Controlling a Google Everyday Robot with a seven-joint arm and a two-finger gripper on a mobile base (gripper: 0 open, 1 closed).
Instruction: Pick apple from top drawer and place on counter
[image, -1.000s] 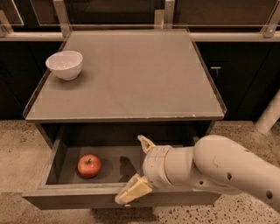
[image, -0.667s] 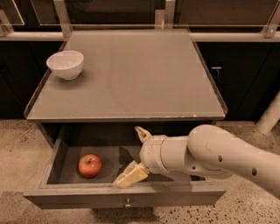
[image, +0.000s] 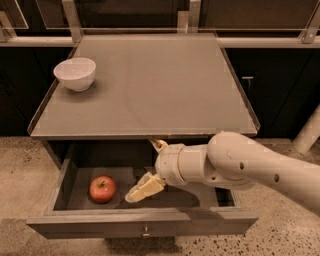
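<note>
The red apple (image: 102, 188) lies in the left part of the open top drawer (image: 145, 220), stem up. The grey counter (image: 150, 85) sits above the drawer. My gripper (image: 148, 167) is open and empty, reaching into the drawer from the right. One cream finger (image: 145, 188) points down-left at the drawer floor, a short gap to the right of the apple. The other finger (image: 159, 145) is up under the counter's front edge.
A white bowl (image: 75, 73) stands at the counter's far left. The drawer's front panel with its small knob (image: 145, 232) is nearest me. Dark cabinets stand at both sides, and a white post (image: 307, 131) at the right on the speckled floor.
My gripper has moved left and deeper into the drawer, closer to the apple. The apple and bowl have not moved.
</note>
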